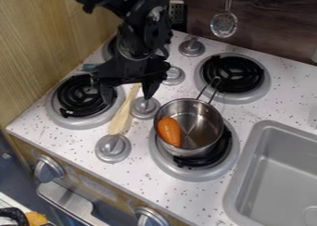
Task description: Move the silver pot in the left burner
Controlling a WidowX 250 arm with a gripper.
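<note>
Above the left part of the stove hangs my gripper (128, 98), open, with its two fingers apart over the handle of a wooden spoon. The silver pot (204, 119) rests on the front right burner (167, 162), left of the sink, with an orange carrot-like item (169, 131) inside. Its wire handle (210, 91) points up and back, away from the gripper. The front left burner (75, 100), a black coil in a grey ring, lies left of the gripper, which partly covers its right side.
The wooden spoon (123, 112) lies between the front burners, near several grey knobs (112, 148). Behind are the back right burner (232, 75) and a partly hidden back left one. A grey sink (277, 174) is at right; a wooden wall (37, 44) borders the left. A slotted utensil (224, 24) hangs behind.
</note>
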